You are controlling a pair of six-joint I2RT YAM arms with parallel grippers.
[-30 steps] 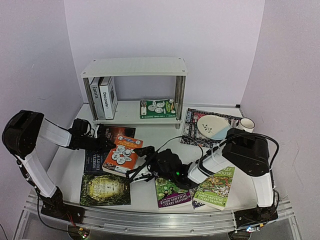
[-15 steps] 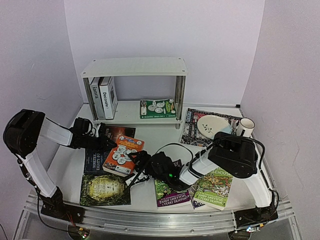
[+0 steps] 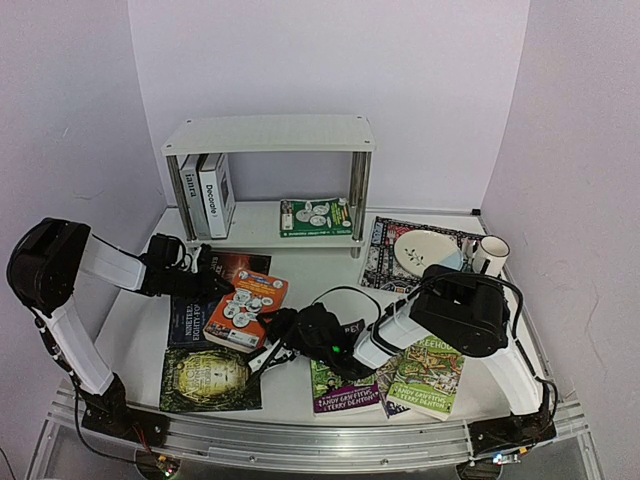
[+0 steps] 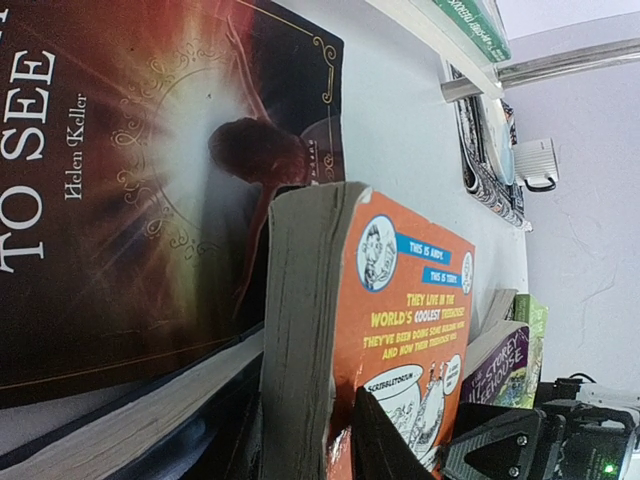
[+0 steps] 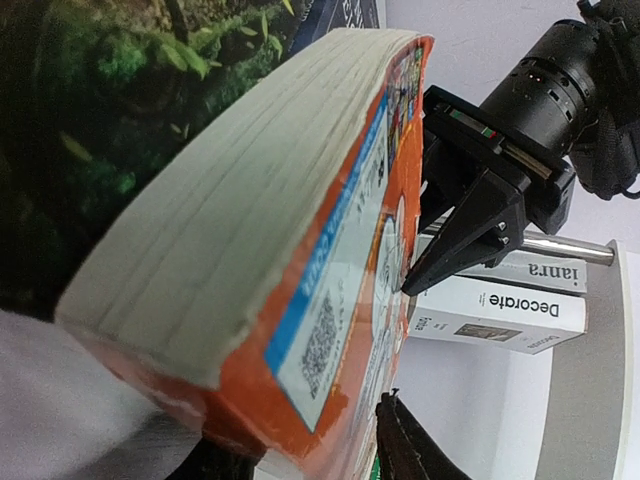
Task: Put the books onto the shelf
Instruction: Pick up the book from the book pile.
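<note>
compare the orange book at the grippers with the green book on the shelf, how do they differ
The orange book sits out on the table, tilted up on dark books; the green book lies flat on the shelf's lower board. The left gripper and right gripper are at the orange book's edges; nothing touches the green book. Covers: orange against green. Both covers carry white round pictures.

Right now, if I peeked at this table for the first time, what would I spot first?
The bright orange paperback book mid-table, tipped up between the left end effector and right end effector. Behind it, the white two-tier shelf holds two upright white hardbacks and a flat green book.
</note>
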